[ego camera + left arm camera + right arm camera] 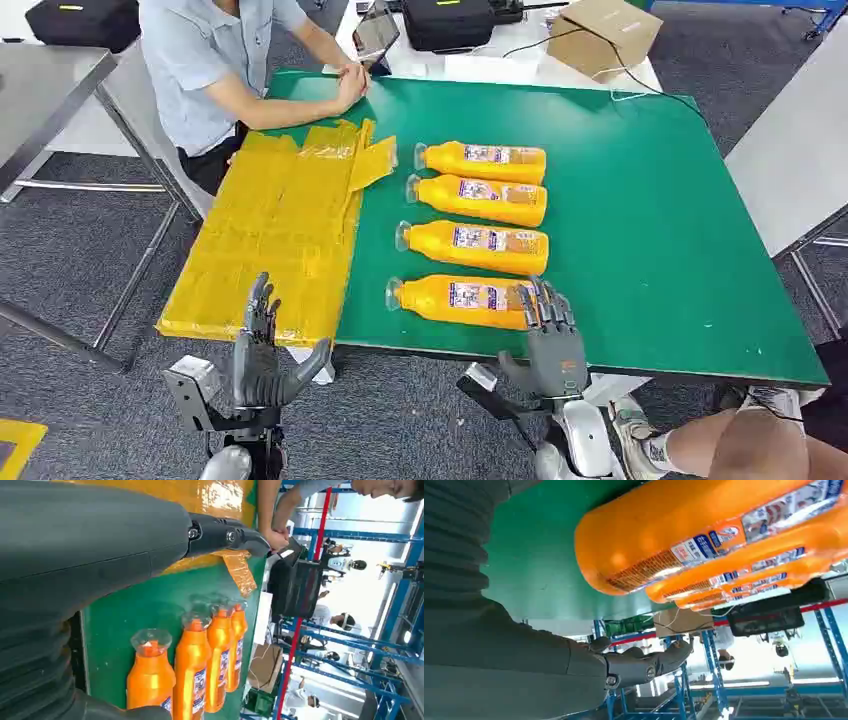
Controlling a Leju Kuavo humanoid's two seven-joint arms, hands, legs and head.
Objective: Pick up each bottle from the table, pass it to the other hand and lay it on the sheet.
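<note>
Several orange bottles lie side by side on the green table [650, 220], caps pointing toward the yellow sheet [280, 220]. The nearest bottle [460, 299] lies along the front edge. My right hand [548, 335] stands at its base end with fingers straight and apart, holding nothing; in the right wrist view that bottle's base [664, 535] looms close, with the thumb [644, 662] well apart from it. My left hand [258, 345] is raised at the sheet's near edge, fingers spread and empty. The left wrist view looks past the left hand [85, 540] at the bottle row [150, 680] and the sheet [210, 495].
A person [215, 60] sits at the far left corner with hands resting on the table by the sheet. Behind the table are a tablet [376, 32], a black case [447, 20] and a cardboard box [605, 35]. Another person's leg [740, 445] is at my right.
</note>
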